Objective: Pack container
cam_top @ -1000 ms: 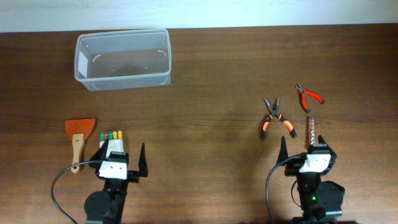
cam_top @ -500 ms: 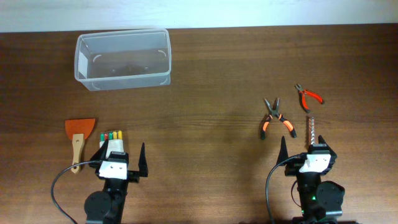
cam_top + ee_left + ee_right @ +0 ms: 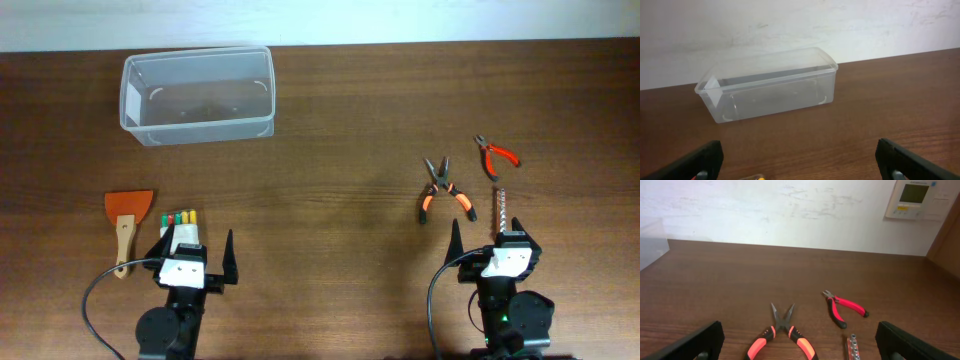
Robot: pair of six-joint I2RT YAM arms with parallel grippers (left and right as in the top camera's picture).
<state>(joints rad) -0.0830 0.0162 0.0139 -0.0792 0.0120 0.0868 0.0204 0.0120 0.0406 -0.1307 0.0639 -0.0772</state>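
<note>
Up off the table and level, left end effector (image 3: 196, 240) and right end effector (image 3: 487, 238) both gape wide.

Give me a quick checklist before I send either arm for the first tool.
1. Container upright and empty: ok.
2. Left claw open, holding nothing: ok.
3. Right claw open, holding nothing: ok.
4. Orange-handled pliers lying apart from the red cutters: ok.
5. Bit strip free of the right claw: ok.
</note>
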